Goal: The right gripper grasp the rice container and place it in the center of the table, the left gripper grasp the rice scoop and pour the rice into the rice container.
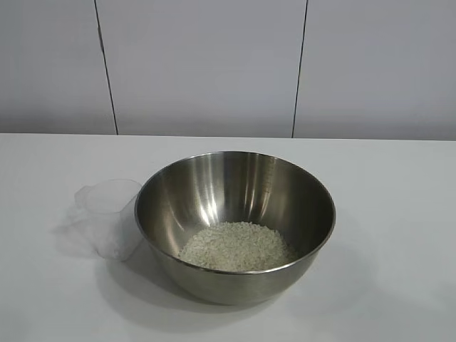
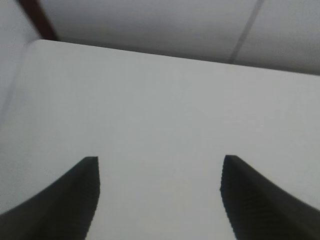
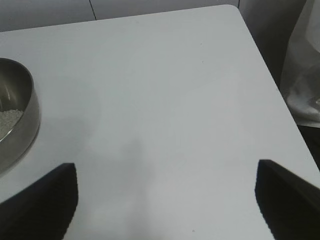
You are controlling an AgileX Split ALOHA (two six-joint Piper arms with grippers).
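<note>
Wide white tabletop bearing the steel rice container upright near centre, mouth up, a low heap of rice in its bottom toward 6 o'clock. Touching its wall at 9 o'clock, the clear rice scoop, upright, open end up, spout toward 9 o'clock; no readable writing on either. Left tool spread wide over bare tabletop, grasping nothing; right tool likewise released, fingers far apart, the container at the edge of its view.

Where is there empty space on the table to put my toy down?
The table is bare right of the rice container, and behind it up to the wall. It is crowded on the left, where the rice scoop stands against the container.
</note>
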